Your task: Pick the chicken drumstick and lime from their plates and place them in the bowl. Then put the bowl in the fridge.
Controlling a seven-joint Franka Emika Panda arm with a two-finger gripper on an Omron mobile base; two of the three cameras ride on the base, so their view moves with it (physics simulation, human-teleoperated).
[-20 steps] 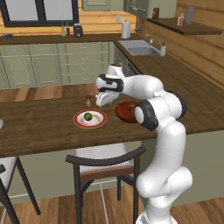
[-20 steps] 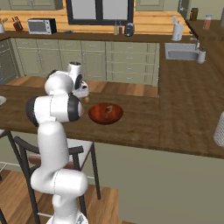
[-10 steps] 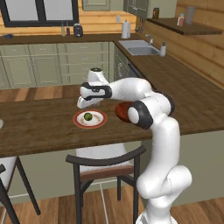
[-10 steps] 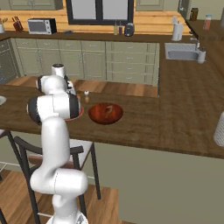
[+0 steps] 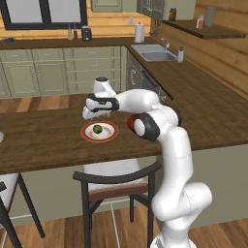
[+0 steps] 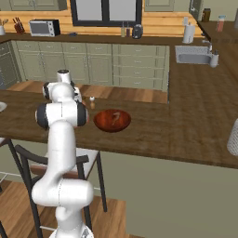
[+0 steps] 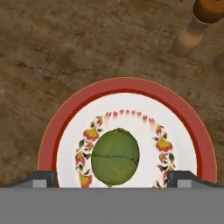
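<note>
The lime (image 7: 115, 156) lies in the middle of the red-rimmed plate (image 7: 127, 85), which sits on the wooden counter. My gripper (image 7: 113, 180) hangs open straight above it, one fingertip on each side of the lime and neither touching it. From the left base view, the gripper (image 5: 89, 115) hovers just over the plate (image 5: 110, 136) and the lime (image 5: 97, 129). The wooden bowl (image 6: 112, 120) stands to the right of the plate, with a small lump in its middle that looks like the chicken drumstick (image 6: 114, 117). My arm hides most of the bowl (image 5: 130, 121) in the left base view.
A small wooden shaker (image 7: 188, 37) stands on the counter just beyond the plate, also seen as a shaker (image 6: 92, 102) near the bowl. A dark chair (image 5: 116, 179) is tucked under the counter's front edge. A pale jar (image 6: 233, 137) stands at the far right.
The arm has swung left from beyond the gap between the plate and the bowl to above the red-rimmed plate with the lime. The gripper has stayed open with nothing in it.
</note>
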